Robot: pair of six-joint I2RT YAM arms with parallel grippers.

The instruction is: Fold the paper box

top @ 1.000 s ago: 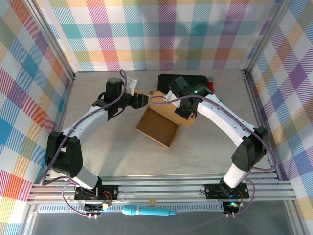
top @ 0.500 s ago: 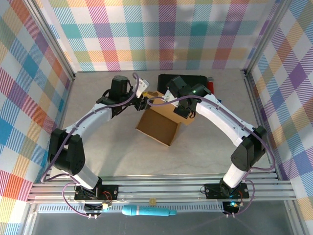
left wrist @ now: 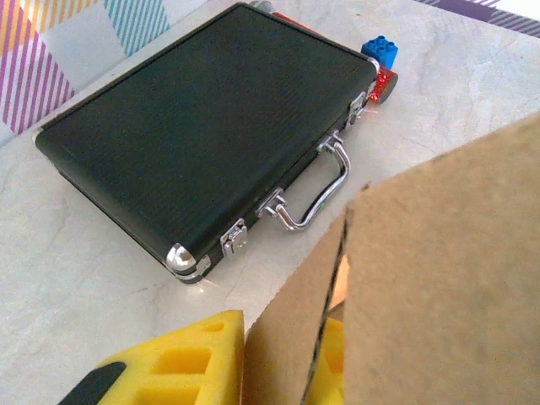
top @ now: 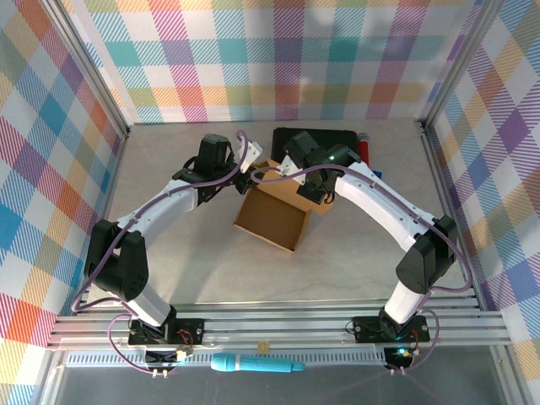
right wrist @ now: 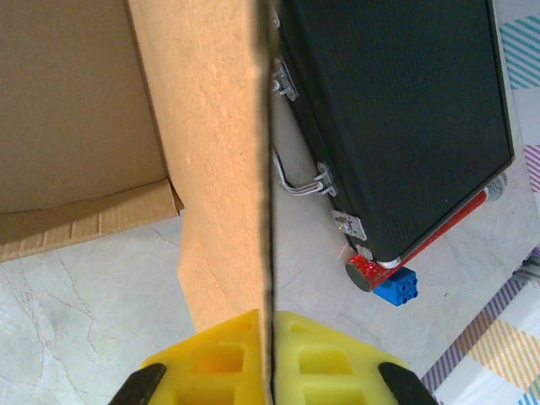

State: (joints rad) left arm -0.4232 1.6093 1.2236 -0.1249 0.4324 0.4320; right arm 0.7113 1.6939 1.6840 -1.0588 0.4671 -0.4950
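Observation:
The brown paper box (top: 272, 221) lies open in the middle of the table, its back wall raised. At its back left corner my left gripper (top: 246, 169) is closing on an upright flap (left wrist: 291, 312). That flap stands between the yellow fingers (left wrist: 169, 363), which have not both closed on it yet. My right gripper (top: 310, 192) is shut on the back right wall (right wrist: 219, 169). The wall runs edge-on between its yellow fingers (right wrist: 337, 354), and the box floor (right wrist: 76, 101) shows to the left of it.
A black case (top: 316, 139) with a metal handle (left wrist: 325, 190) lies just behind the box. A blue brick (right wrist: 396, 287) and a red cylinder (right wrist: 422, 245) sit at the case's right end. A teal pen-like tool (top: 257, 364) rests below the front rail. Checked walls enclose the table.
My left gripper has swung right to the box's back left corner and is closing on the flap there. The right gripper has kept its grip and hardly moved.

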